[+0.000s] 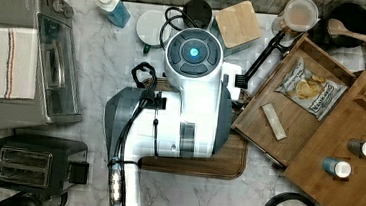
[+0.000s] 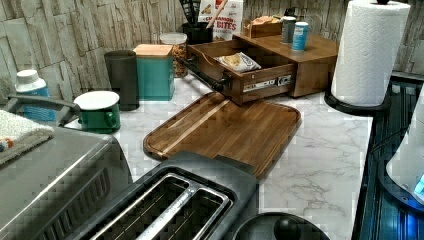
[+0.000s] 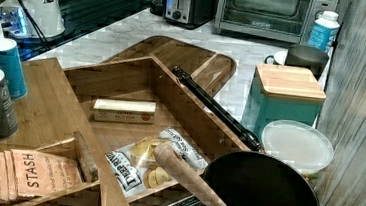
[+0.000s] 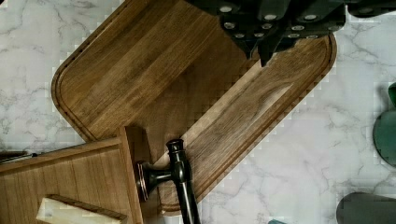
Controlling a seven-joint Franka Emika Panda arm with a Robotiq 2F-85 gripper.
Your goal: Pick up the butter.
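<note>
The butter [image 1: 274, 121] lies flat on the floor of the open wooden drawer [image 1: 250, 109], in the top view just left of and below the chip bag [image 1: 312, 88], apart from it by a narrow strip of bare wood. In the right view the butter [image 3: 124, 111] lies lengthwise across the drawer, its printed side facing the camera, with the chip bag [image 3: 152, 161] nearer the camera and the drawer's black handle bar [image 3: 215, 108] along the drawer front to the right view's right. In the wrist view one end of the butter [image 4: 77, 212] shows inside the drawer, beside the drawer front and the handle's end post [image 4: 175, 163]. The robot arm [image 1: 186, 98] stands over the cutting board [image 1: 200, 165], which lies on the marble counter [image 1: 103, 71] at the top view's left of the drawer. The gripper [image 4: 264, 35] hangs above the cutting board [image 4: 154, 79], well apart from the butter and touching nothing; the fingers sit close together with nothing between them, but whether they are fully closed I cannot tell. On the bamboo box top at the top view's right of the drawer stand two spice jars [image 1: 349, 157]. A toaster oven [image 1: 29, 59] and a toaster [image 1: 35, 165] occupy the top view's left side of the counter.
</note>
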